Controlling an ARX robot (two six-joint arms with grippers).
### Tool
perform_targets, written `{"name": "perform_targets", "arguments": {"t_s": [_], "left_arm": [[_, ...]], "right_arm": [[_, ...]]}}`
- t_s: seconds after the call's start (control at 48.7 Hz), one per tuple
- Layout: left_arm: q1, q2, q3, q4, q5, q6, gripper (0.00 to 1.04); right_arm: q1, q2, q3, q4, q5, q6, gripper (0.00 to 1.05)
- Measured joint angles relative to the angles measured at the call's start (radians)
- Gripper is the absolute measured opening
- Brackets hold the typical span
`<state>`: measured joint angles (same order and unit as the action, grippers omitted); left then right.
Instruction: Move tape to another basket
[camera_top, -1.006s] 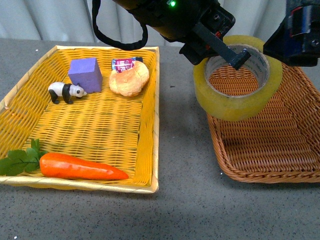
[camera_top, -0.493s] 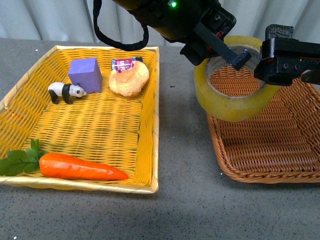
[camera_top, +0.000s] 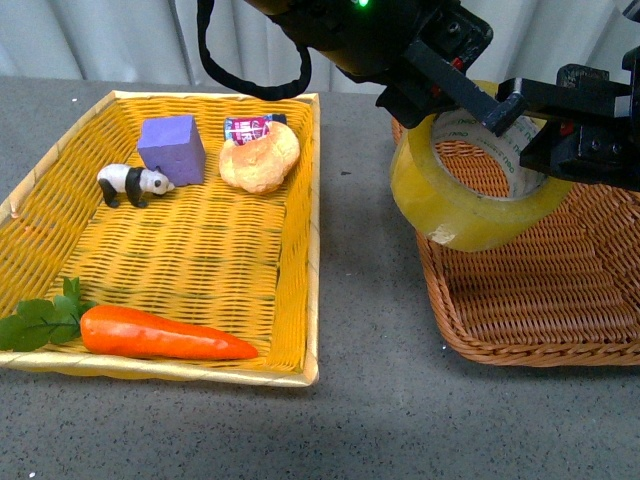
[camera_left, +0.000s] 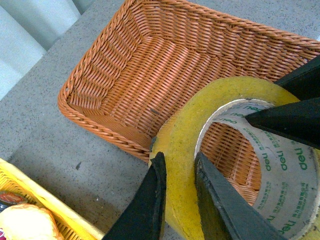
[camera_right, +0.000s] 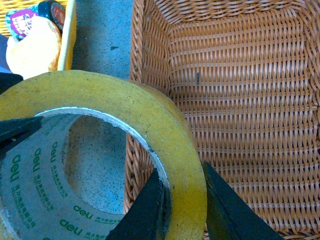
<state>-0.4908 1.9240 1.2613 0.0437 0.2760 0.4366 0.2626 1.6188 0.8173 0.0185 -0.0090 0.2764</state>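
Observation:
The tape, a wide yellowish roll with a white printed core, hangs tilted in the air over the near left rim of the brown wicker basket. My left gripper is shut on the roll's wall from the upper left. My right gripper is shut on the wall from the right. In the left wrist view the fingers pinch the tape's wall above the basket. In the right wrist view the fingers clamp the tape beside the basket's floor.
A bright yellow woven basket at the left holds a purple block, a toy panda, a bread roll with a small packet behind it, and a carrot. Grey tabletop separates the baskets.
My right gripper came down from the upper right and closed on the tape's right wall. The roll has tilted and shifted slightly, still held by my left gripper.

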Motion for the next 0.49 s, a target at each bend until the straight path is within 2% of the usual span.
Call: {"name": "perform_targets", "arguments": {"t_s": [0.062, 0.164, 0.267, 0.37, 0.493], "left_arm": [[-0.002, 0.0, 0.001, 0.0, -0.002, -0.001, 0.14], [-0.002, 0.0, 0.001, 0.0, 0.002, 0.004, 0.35], [0.0, 0.0, 0.001, 0.001, -0.007, 0.004, 0.47], [-0.002, -0.001, 0.0, 0.034, -0.156, -0.057, 0.64], [0.025, -0.024, -0.026, 0.099, -0.219, -0.148, 0.89]], "right_arm": [[-0.003, 0.003, 0.0, 0.003, 0.0, 0.002, 0.16], [-0.021, 0.006, 0.0, 0.011, -0.003, -0.011, 0.16], [-0.048, 0.016, 0.0, 0.011, 0.006, -0.014, 0.15], [-0.079, 0.037, 0.005, 0.011, 0.021, -0.022, 0.15], [-0.127, 0.084, 0.022, 0.015, 0.017, -0.043, 0.15]]}}
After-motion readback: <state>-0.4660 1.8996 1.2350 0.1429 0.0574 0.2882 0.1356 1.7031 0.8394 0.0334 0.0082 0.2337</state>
